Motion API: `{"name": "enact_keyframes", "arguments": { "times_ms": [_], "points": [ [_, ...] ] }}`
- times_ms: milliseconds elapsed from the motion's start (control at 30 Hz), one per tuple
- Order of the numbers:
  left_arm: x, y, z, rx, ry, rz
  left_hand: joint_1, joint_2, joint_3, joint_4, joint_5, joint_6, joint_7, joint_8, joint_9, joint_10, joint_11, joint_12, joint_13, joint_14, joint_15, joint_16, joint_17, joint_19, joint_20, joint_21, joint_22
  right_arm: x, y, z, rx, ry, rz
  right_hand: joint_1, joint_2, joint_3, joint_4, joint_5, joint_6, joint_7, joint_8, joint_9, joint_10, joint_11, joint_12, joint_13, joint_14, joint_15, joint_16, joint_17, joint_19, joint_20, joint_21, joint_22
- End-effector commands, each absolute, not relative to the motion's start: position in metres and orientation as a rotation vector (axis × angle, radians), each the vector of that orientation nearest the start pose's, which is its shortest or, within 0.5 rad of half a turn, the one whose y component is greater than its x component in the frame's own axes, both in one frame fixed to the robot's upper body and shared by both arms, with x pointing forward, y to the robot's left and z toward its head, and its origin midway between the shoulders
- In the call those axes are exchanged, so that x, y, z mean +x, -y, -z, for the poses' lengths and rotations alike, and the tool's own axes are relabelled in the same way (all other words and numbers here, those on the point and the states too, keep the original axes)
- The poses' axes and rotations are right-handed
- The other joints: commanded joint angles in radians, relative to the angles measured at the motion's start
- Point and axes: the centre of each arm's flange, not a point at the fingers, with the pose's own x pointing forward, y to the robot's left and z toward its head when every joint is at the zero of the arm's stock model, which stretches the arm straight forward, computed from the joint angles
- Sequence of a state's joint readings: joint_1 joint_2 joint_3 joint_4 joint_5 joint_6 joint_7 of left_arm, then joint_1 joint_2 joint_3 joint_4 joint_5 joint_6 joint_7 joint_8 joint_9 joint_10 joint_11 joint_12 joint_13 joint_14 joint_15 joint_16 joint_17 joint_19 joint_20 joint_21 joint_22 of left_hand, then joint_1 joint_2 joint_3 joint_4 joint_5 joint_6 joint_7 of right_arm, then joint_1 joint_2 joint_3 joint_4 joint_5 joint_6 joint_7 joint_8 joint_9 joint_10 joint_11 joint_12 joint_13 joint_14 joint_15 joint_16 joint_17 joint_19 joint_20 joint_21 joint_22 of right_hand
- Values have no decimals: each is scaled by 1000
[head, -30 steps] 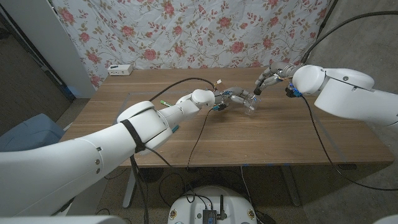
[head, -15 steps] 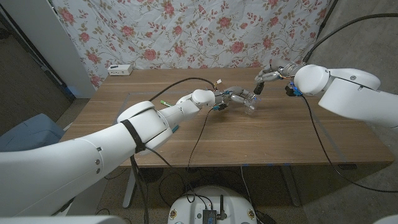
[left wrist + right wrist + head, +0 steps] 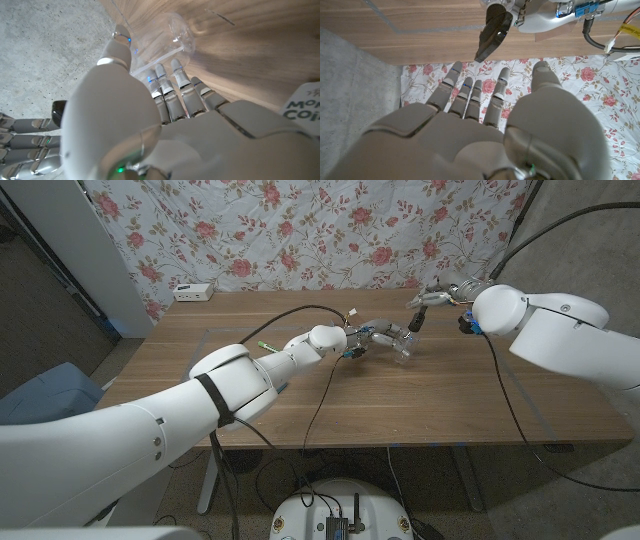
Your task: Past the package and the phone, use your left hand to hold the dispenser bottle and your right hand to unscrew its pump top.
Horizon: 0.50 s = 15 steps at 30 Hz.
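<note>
The clear dispenser bottle [image 3: 405, 350] is at the table's middle back, and my left hand [image 3: 380, 336] grips it. In the left wrist view my fingers [image 3: 172, 95] wrap around the clear bottle [image 3: 167, 37]. Its dark pump top [image 3: 492, 30] shows just beyond my right hand's fingertips [image 3: 470, 95]. My right hand [image 3: 436, 298] hovers above and to the right of the bottle, fingers straight and apart, holding nothing. Part of a white printed package [image 3: 305, 105] shows beside my left wrist.
A small white box [image 3: 192, 292] sits at the table's [image 3: 420, 405] back left corner. A black cable [image 3: 322, 395] runs from my left wrist across the table to its front edge. A flowered curtain [image 3: 300, 230] hangs behind the table.
My right hand has lifted up and away from the bottle's top and now hovers higher. My left hand and the bottle have stayed put.
</note>
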<state>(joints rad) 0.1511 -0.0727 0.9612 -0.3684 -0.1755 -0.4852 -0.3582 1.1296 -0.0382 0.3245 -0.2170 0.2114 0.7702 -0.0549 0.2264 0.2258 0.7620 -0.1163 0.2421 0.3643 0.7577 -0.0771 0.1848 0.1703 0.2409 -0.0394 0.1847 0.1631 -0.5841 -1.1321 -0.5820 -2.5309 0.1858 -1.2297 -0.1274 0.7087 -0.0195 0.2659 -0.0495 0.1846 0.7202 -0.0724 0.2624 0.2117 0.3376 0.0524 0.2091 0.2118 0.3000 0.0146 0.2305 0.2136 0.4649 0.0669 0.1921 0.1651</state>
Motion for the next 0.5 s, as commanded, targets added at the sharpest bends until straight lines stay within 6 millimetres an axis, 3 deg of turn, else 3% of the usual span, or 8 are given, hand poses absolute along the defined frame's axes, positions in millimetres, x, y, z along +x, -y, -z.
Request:
{"name": "enact_keyframes", "arguments": {
  "times_ms": [33, 267, 500],
  "points": [
    [685, 44, -19, 755, 597, 823, -20, 113, 68, 59, 3, 66, -16, 8, 2, 30, -12, 6, 4, 14, -89, 8, 2, 4, -55, 1, 3, 450, 244, -109, -1120, 255, 262, -15, -7, -9, -1, -1, 5, 19, -4, 4, 7, 11, 7, 1, 10, 13, 7, 1, 13, 13, 4, 5],
    [682, 46, -15, 738, 618, 820, -21, 111, 69, 59, 4, 71, -19, 10, 2, 35, -14, 6, 3, 18, -88, 8, 1, 6, -57, 1, 2, 446, 245, -106, -1114, 232, 314, -37, -27, -19, -4, -1, 1, 56, -10, 3, 22, 36, 10, 1, 26, 34, 6, -3, 25, 37, 5, 5],
    [680, 47, -15, 733, 642, 812, -24, 112, 70, 61, 4, 71, -16, 9, 2, 37, -15, 5, 4, 20, -86, 7, 0, 6, -56, 1, 3, 444, 246, -103, -1110, 221, 316, -57, -38, -27, -2, 0, -14, 75, -19, 3, 20, 43, 7, 1, 29, 51, 4, -4, 24, 46, 2, 5]
  ]
}}
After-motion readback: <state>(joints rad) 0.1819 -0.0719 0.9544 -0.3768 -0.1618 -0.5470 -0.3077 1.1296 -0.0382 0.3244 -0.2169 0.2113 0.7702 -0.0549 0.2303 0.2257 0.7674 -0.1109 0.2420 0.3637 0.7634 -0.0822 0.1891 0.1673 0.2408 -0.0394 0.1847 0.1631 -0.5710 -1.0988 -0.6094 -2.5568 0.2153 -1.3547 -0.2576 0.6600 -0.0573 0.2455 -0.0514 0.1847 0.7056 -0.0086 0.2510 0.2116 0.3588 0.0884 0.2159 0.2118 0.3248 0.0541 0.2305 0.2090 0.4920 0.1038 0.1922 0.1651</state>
